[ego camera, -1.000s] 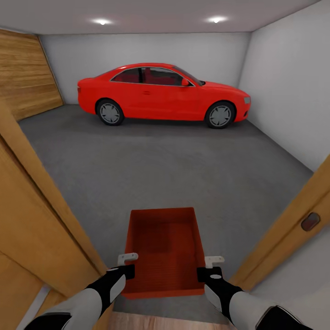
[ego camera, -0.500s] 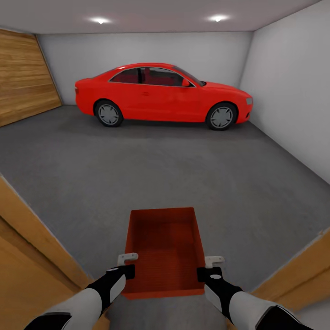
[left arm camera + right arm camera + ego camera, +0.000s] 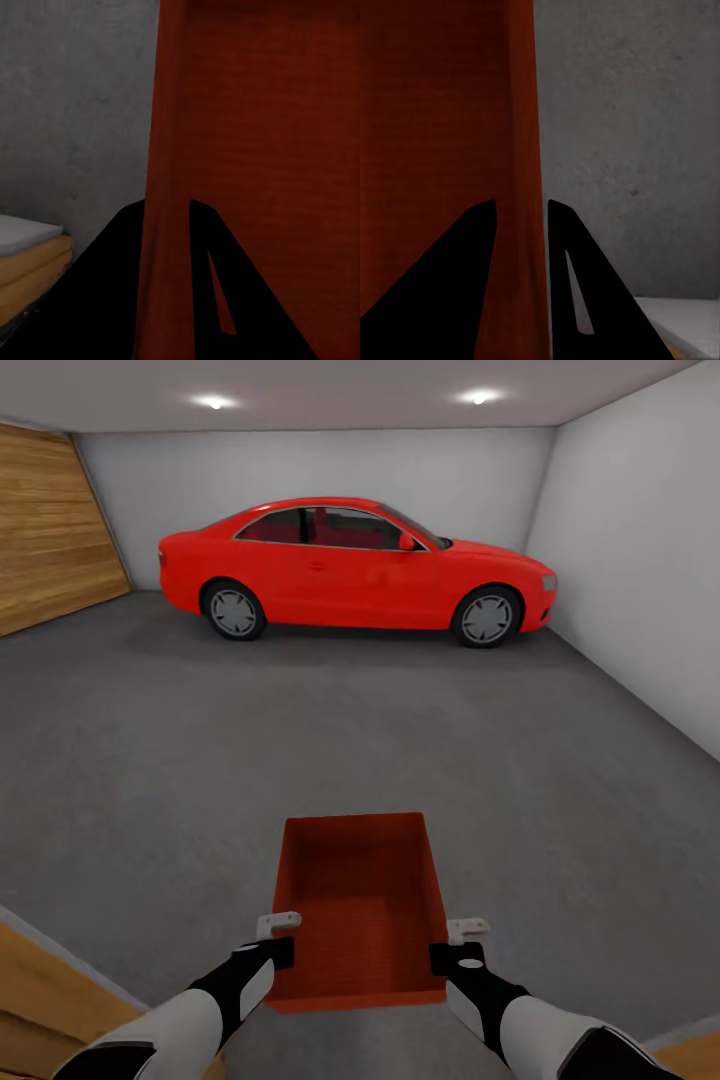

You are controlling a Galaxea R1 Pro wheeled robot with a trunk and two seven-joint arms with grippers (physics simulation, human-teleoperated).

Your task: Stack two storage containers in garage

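We carried one orange-red rectangular open-top plastic bin with finely ribbed walls (image 3: 358,905) in front of us, lengthwise away from us and held above the dark grey mottled concrete floor (image 3: 330,740) of the garage. The bin sat between our two arms, its near end level with our wrists and its far end reaching well forward of them. Our left gripper (image 3: 279,925) met the bin's left long wall near the near corner; from the left wrist camera, the two dark fingers (image 3: 112,292) straddled that thin wall (image 3: 169,187), one on each side, closed down onto it. Our right gripper (image 3: 467,930) did the same on the right long wall: in the right wrist camera the black fingers (image 3: 457,277) stood either side of the wall's edge (image 3: 521,187) and pinched it. The bin's inside looked empty. Beyond the bin, the grey floor stretched to a glossy red two-door car (image 3: 350,570) parked broadside against the plain white back wall (image 3: 300,460). A wide door of horizontal honey-coloured wood planks (image 3: 50,530) filled the left side, another white wall (image 3: 640,560) the right. Slivers of tan wooden door frame (image 3: 50,1000) showed at our lower left.
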